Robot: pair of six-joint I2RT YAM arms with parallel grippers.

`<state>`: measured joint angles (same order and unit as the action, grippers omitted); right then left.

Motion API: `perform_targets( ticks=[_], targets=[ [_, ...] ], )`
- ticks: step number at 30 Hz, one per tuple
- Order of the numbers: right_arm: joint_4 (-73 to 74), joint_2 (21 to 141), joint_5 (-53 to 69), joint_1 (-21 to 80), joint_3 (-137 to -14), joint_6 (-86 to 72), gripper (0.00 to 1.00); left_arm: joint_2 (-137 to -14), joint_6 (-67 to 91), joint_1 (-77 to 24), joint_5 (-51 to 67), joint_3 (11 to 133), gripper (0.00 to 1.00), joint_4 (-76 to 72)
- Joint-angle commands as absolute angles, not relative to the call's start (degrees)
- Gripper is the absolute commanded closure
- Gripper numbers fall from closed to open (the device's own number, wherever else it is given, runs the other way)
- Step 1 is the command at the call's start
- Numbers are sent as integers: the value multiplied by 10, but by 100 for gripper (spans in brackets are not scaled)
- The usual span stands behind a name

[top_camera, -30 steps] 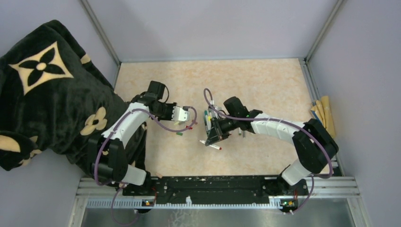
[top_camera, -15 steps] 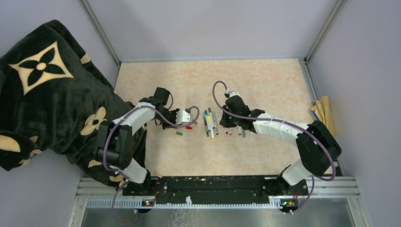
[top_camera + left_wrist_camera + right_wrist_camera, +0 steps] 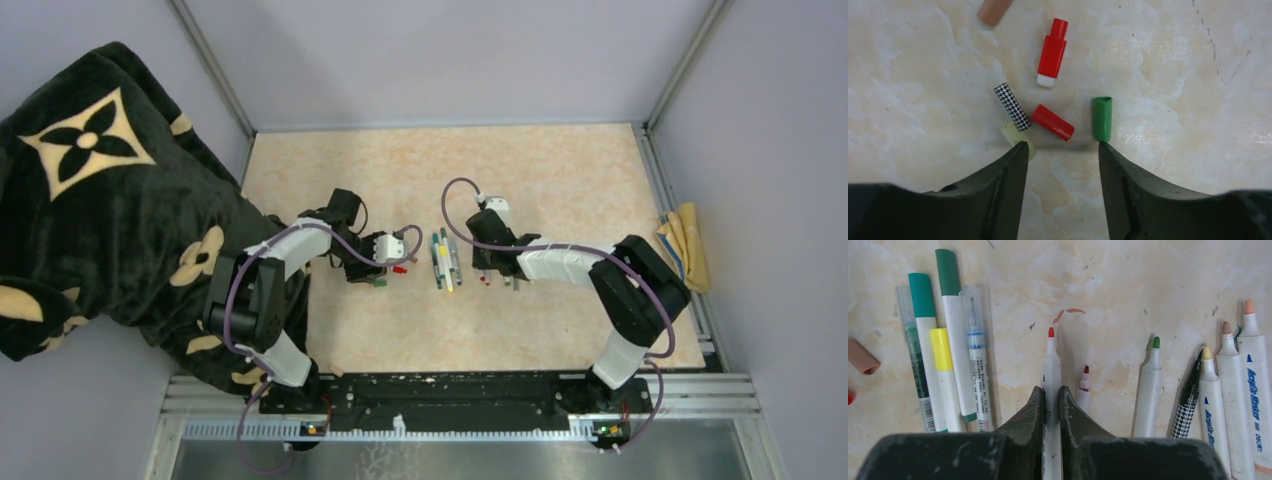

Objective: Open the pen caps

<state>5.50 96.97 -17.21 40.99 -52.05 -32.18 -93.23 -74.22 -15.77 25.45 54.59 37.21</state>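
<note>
The loose caps lie in a small cluster on the pale marbled tabletop (image 3: 1188, 65), to the left of the pens and apart from them. I read this as a drop spot that keeps them from rolling under the barrels. The cluster holds a short glossy red plastic cap (image 3: 1052, 122), a green plastic cap (image 3: 1102, 118), a black-and-white houndstooth cap (image 3: 1013, 106), a pale yellow cap (image 3: 1017, 136) touching it, and a stepped red cap with a white end (image 3: 1052, 52). My left hand (image 3: 1060, 150) hovers low over them with its jaws apart, holding nothing; the glossy red cap lies just ahead of the gap. My right hand (image 3: 1051, 392) is clamped on a white-barrelled pen with a bare red tip (image 3: 1051, 355). It holds the pen low to the tabletop between the capped green and yellow pens (image 3: 943, 350) and the row of uncapped pens (image 3: 1218, 385), and I judge it is being laid with the opened ones. The left arm is folded, its wrist reaching inward, and the right arm stretches low across towards the middle.
</note>
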Motion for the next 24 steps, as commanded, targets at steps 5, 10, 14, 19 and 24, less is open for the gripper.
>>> perform_targets(
  ticks=[5,10,14,19,24],
  targets=[
    [38,993,-216,418,-526,-318,96,-911,-743,-160,271,570,25,406],
    [50,1003,-238,423,-524,-310,97,-904,-742,-159,267,605,1,440],
    [66,994,-267,426,-515,-299,98,-894,-743,-156,266,630,1,459],
    [79,959,-302,425,-494,-283,97,-891,-743,-150,276,664,1,483],
    [85,945,-304,427,-487,-276,88,-892,-730,-149,284,684,1,494]
  ],
)
